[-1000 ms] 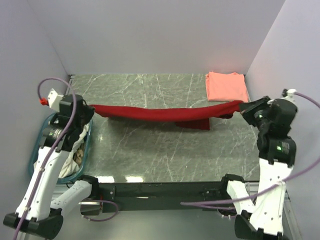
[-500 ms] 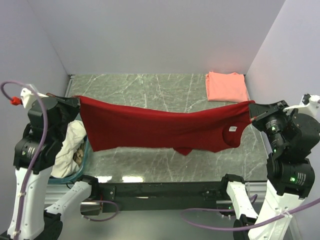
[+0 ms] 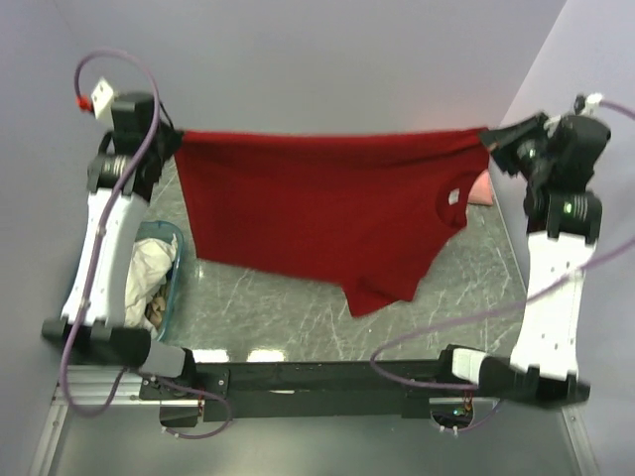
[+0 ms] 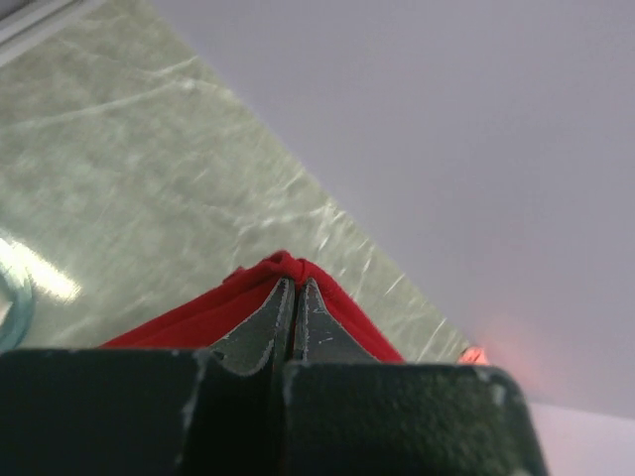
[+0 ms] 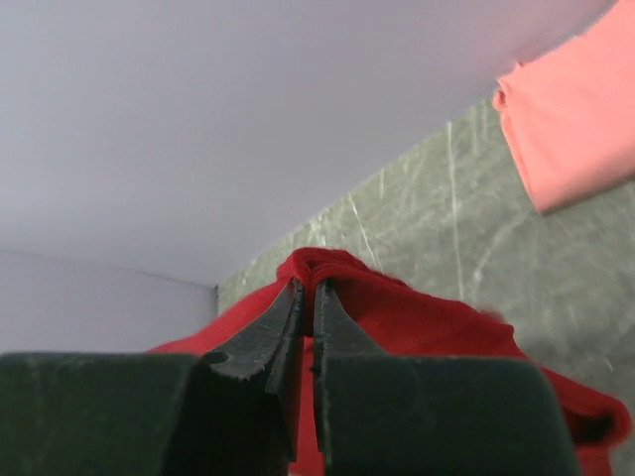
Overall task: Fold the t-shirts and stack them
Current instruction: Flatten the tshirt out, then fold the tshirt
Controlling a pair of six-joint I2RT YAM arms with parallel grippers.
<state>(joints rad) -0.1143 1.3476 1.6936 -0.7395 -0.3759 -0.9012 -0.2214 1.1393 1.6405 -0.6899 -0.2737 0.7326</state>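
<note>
The left gripper and right gripper each clamp one top corner of the deep red t-shirt, stretched above the bench.

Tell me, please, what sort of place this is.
Probably a robotics lab test cell, not a home: plain walls box in a marble-patterned table, a metal rail spans its near edge, and a laundry basket sits at its left.

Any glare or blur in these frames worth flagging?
Top external: motion blur on both grippers; two glare patches along the table near edge, red shirt evenly lit. Left wrist: table behind soft, with glare streak; left gripper crisp. Right wrist: right gripper crisp, salmon shirt slightly soft.
</note>
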